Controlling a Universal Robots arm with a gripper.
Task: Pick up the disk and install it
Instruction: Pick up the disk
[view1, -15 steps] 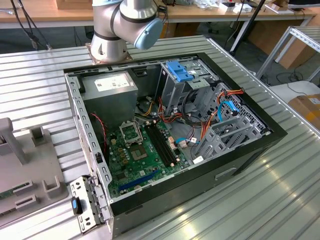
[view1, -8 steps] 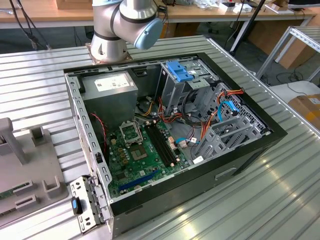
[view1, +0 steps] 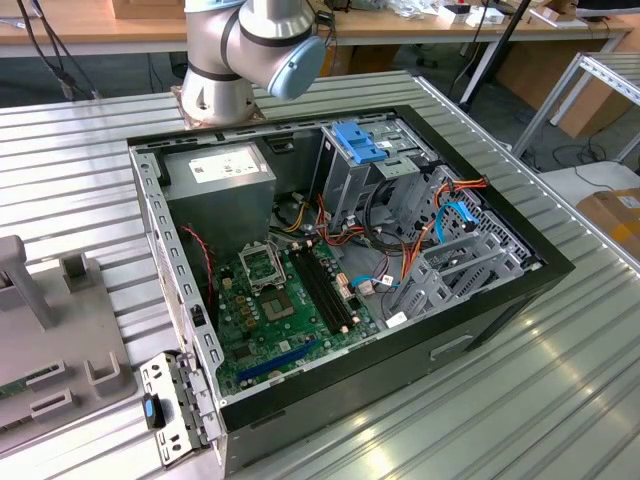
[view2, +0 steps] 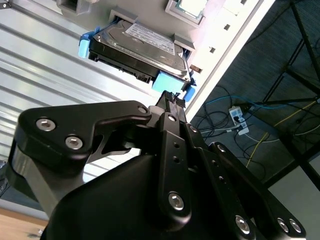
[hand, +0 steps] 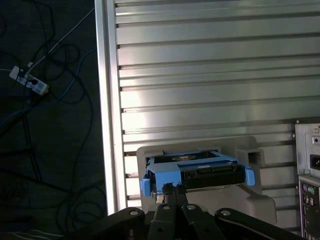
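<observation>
- The claw (hand: 172, 188) is hovering well above the disk (hand: 192, 165) and its blue rail. Its fingers are looking closed together, and they are not pinching the rail.
- The disk is lying in a grey holder (hand: 255, 202) just beside the computer case (hand: 307, 170).
- I think lifting and installing are both waiting to be done.

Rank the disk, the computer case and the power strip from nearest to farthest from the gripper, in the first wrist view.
1. The disk, on the grey holder below the gripper.
2. The computer case, farther along the table.
3. The power strip, down on the floor past the table's edge.
</observation>
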